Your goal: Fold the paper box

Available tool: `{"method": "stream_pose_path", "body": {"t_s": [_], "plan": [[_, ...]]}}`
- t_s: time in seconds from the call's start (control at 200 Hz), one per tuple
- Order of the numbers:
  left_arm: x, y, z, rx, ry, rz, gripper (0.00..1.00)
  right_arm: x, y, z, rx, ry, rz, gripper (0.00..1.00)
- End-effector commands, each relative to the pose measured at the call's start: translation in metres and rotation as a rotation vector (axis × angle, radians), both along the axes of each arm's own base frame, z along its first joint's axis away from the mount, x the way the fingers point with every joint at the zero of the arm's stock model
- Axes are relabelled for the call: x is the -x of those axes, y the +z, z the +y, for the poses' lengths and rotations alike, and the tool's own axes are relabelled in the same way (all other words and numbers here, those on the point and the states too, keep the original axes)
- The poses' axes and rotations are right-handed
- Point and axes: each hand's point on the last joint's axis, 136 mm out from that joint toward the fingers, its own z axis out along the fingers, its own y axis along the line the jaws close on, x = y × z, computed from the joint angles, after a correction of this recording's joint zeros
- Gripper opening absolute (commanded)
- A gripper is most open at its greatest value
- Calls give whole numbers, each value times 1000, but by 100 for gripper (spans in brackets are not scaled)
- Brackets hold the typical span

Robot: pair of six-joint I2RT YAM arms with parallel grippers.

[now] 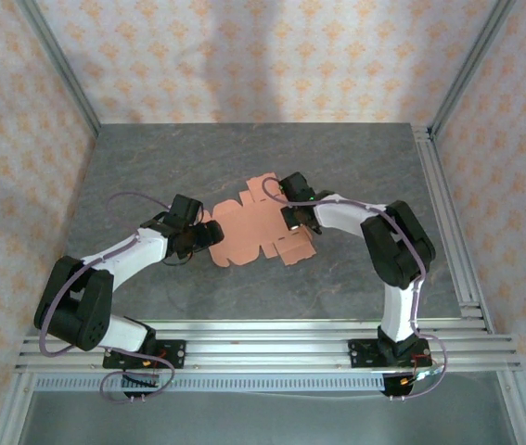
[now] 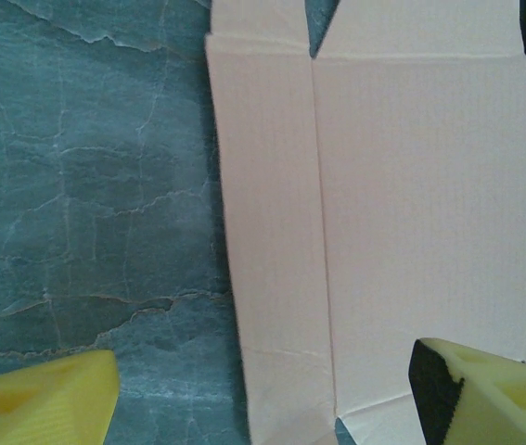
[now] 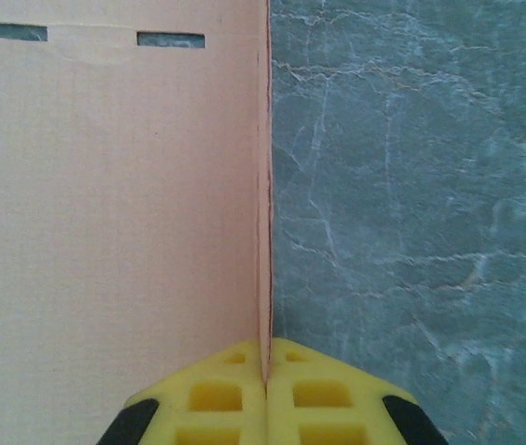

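Paper box [image 3: 114, 204] edge inside right pincer [image 3: 266, 363]

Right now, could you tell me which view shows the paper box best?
Top external: most of the flat paper box shows. Left wrist gives creased panels; right wrist, an edge pinched by the right gripper.

Soft even light, faint shadows on the back wall [image 1: 244, 65], wrist close-ups perhaps slightly washed-out.
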Motion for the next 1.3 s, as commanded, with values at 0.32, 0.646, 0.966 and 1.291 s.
{"method": "stream_pose_path", "body": {"t_s": [0.32,0.646,0.966,1.291], "plan": [[-6,13,2,-8,9,-38,83,-9,14,-8,329,15,-120,0],[-8,15,2,-32,-4,-37,83,2,26,6,-145,-45,20,35],[-11,13,-5,-25,-21,-38,84,-8,23,-6,-155,-83,13,29],[-9,12,-7,-30,-35,-34,85,-12,11,-1,-144,-69,37,10]]}}
